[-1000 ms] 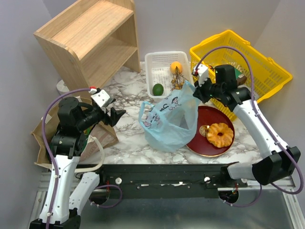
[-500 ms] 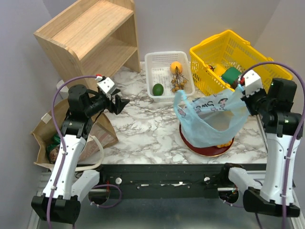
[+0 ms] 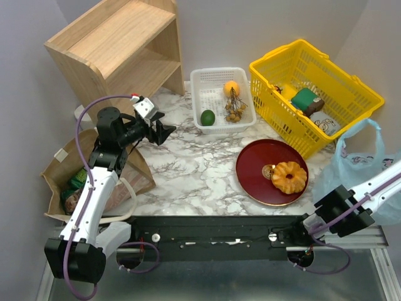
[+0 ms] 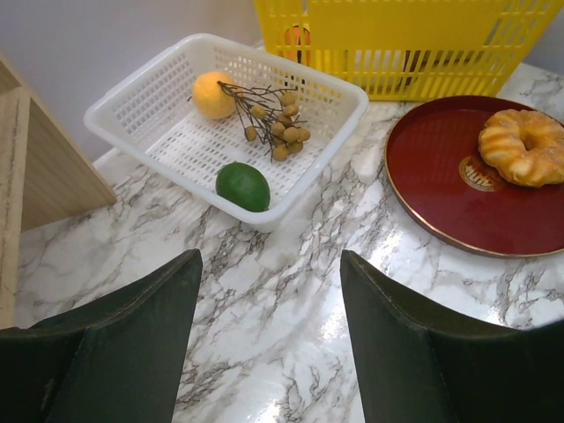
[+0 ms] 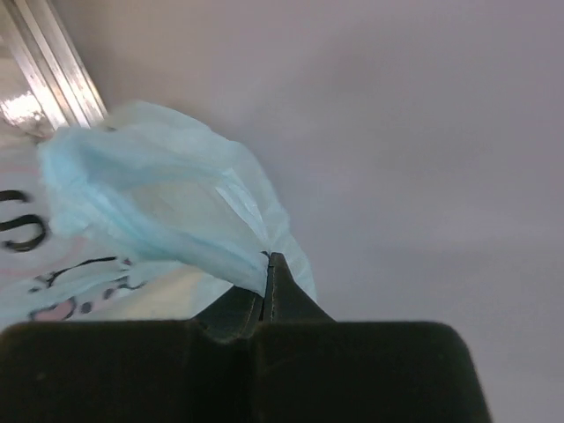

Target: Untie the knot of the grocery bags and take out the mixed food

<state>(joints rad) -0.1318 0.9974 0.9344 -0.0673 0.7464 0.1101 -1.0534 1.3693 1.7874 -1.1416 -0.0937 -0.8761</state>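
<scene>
At the far left, a brown paper bag (image 3: 141, 175) is seen lying at the worktop's (image 3: 194, 169) edge, with a cream rope handle (image 3: 127, 195) trailing from it and a green packet (image 3: 76, 182) visible in its open mouth. Above it the left claw (image 3: 160, 130) is held over the marble with its fingers spread wide and nothing between them. A wooden shelf (image 3: 119, 44) is set at the back left corner. Further right, a white basket (image 4: 167, 132) is found holding an orange fruit (image 4: 213, 94), a brown stemmed bunch (image 4: 278, 123) and a dark green round fruit (image 4: 243, 186). Beside it a red plate (image 4: 441, 211) is placed, and an orange-yellow ring pastry (image 4: 526, 147) is laid on it. Behind the plate a yellow basket (image 3: 338, 81) is seen, with a green box (image 3: 305, 98) inside. At the far right, beyond the worktop's edge, the light blue plastic bag (image 3: 354, 164) is held up, one handle loop (image 3: 369, 125) standing open above it. A fold of its film is pinched in the right claw (image 5: 267, 264), whose fingers are pressed together.
</scene>
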